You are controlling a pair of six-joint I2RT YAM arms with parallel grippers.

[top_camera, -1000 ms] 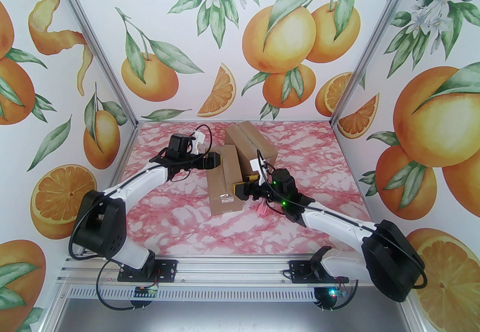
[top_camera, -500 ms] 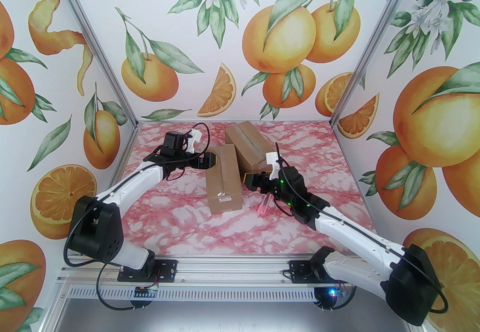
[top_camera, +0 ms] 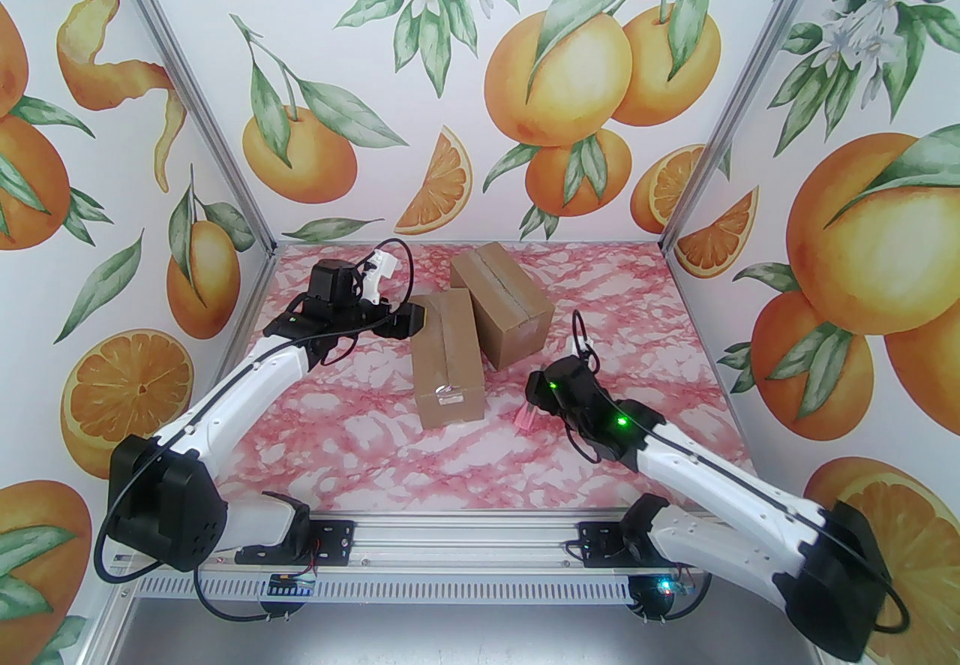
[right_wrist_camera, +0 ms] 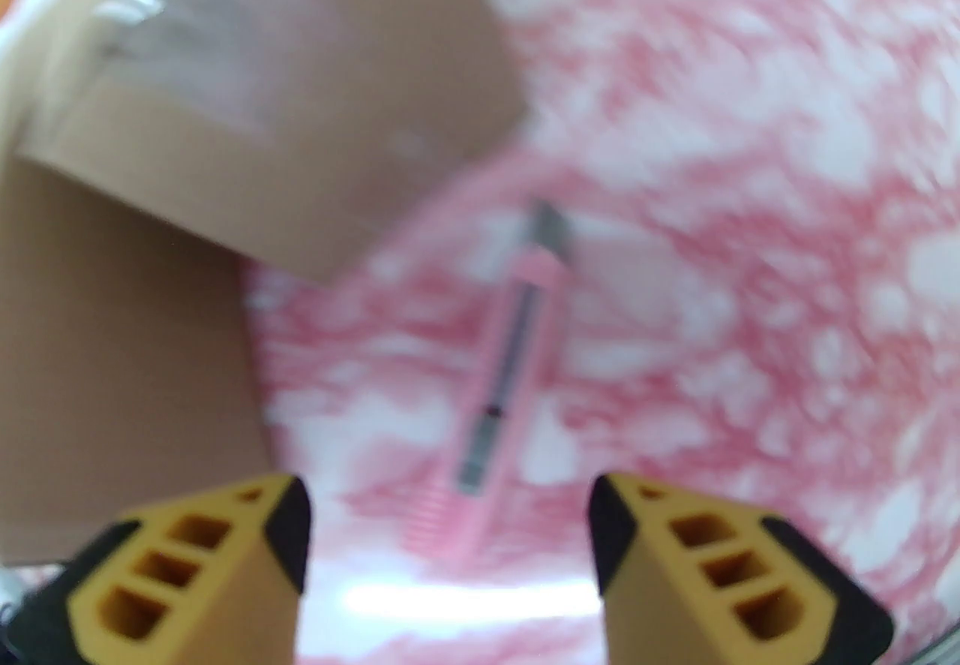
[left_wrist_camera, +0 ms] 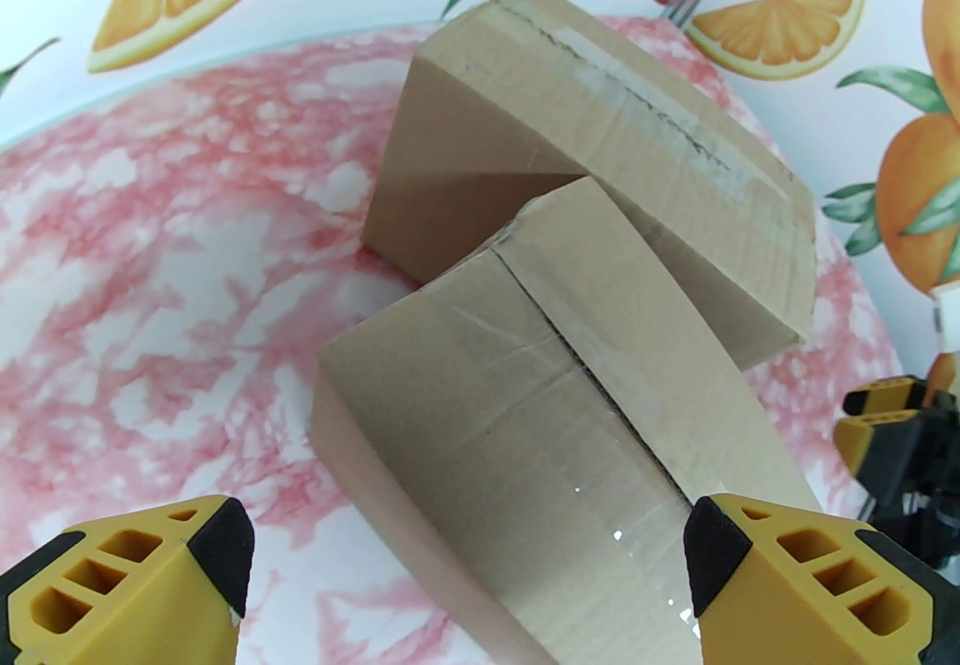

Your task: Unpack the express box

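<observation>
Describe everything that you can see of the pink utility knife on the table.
The pink utility knife is a slim plastic tool: a dark slider track along its body, a grey blade end at the far tip, a ribbed pink tail. It lies flat on the pink marbled table, right of the nearer cardboard box and seemingly apart from it, though the view is blurred. The right gripper hovers open over its tail; no finger seems to touch it.

I can read no text, label, brand or number from here. The near cardboard box (top_camera: 448, 362) and the far cardboard box (top_camera: 501, 302) show me plain brown faces with clear tape (left_wrist_camera: 600, 437) along their seams, and no print I can make out. The pink utility knife (right_wrist_camera: 510, 347) is blurred in the right wrist view, so any marking on it is illegible.
</observation>
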